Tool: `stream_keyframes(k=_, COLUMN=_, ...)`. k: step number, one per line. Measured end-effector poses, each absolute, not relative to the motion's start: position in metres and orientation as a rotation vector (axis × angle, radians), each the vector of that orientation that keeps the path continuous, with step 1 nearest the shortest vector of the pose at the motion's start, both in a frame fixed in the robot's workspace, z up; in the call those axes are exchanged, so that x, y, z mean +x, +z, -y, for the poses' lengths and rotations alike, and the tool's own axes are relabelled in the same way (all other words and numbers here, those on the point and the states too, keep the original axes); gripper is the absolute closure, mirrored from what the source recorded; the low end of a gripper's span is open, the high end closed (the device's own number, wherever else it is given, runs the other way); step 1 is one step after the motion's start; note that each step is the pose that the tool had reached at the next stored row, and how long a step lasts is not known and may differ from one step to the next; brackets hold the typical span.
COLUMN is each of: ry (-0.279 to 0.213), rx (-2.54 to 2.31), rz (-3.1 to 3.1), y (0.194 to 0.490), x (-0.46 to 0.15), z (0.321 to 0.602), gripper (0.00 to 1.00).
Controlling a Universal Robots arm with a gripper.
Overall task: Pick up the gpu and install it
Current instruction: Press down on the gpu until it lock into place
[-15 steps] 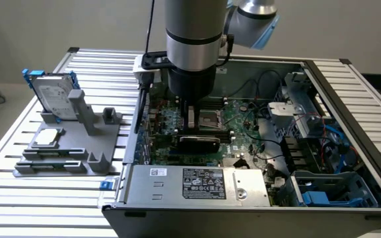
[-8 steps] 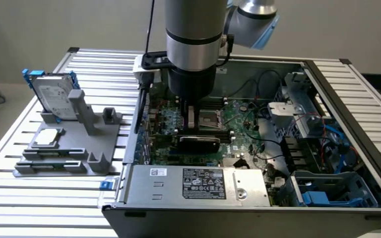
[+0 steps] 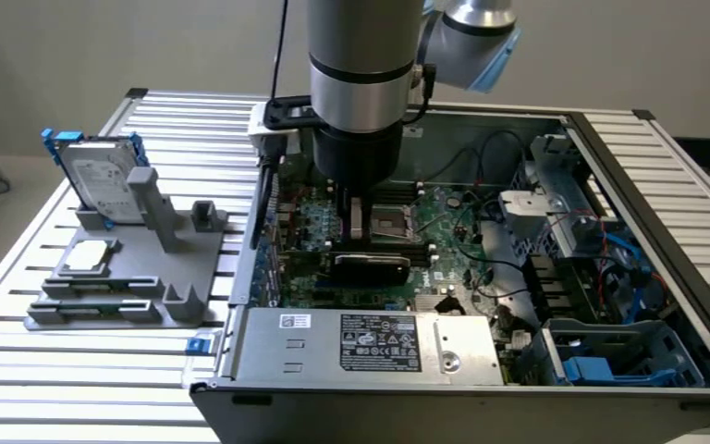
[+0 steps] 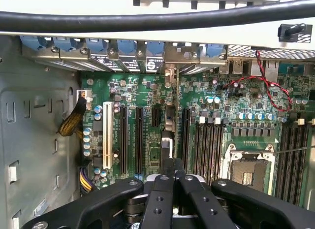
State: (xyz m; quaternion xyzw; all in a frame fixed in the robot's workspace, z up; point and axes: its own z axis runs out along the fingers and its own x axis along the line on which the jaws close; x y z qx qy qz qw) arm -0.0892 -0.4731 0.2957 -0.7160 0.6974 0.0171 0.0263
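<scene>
The gripper [image 4: 172, 176] is clenched, its fingers [image 4: 158, 189] pressed together over the gpu [image 4: 170, 128]; they do not nip the card's upper edge, and whether they bear on it cannot be told; the gpu stands on edge among the black expansion slots [image 4: 139, 138], its long axis running straight out from the row of blue clips [image 4: 125, 44]; its bracket end lies nearest those clips, its far end directly beneath the gripper.
</scene>
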Motion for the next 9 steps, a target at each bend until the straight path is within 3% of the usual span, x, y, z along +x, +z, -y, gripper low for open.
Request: stream_keyframes(k=9, ry=0.057, rx=-2.209, rz=-2.152, y=0.281, x=-0.092, z=0.469, gripper=0.89)
